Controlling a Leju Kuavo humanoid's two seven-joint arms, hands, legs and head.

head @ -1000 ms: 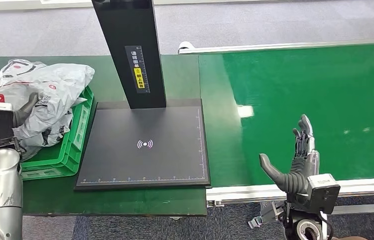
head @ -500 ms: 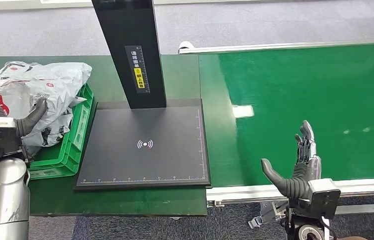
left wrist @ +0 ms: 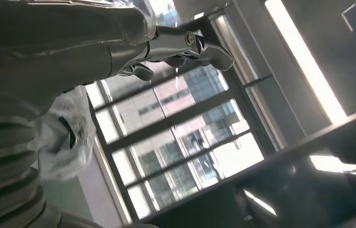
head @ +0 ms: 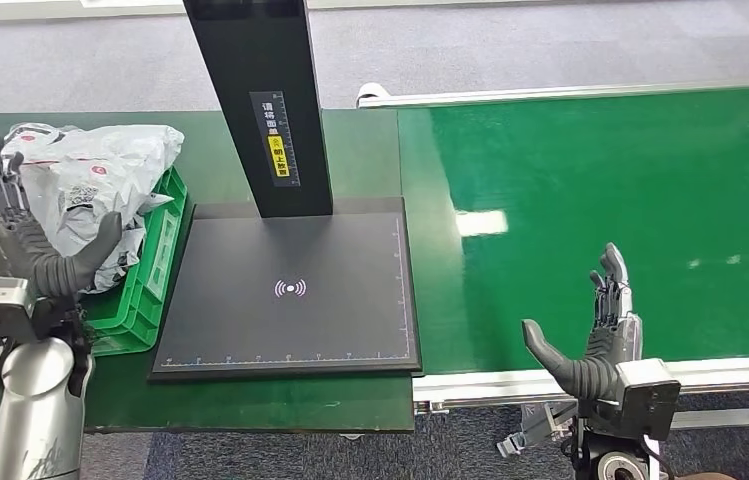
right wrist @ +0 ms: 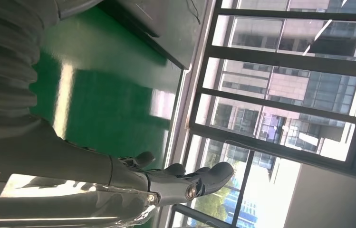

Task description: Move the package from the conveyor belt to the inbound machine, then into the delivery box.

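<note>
Head view: left hand [head: 25,250] spread, empty

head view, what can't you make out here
- Crate: its inside is hidden by the bags and the left hand.
- Label on the scanner post: print too small to read.
- Belt: cut off by the right edge, so its far end is unseen.
- Right hand: wrist camera hides its base.
</note>
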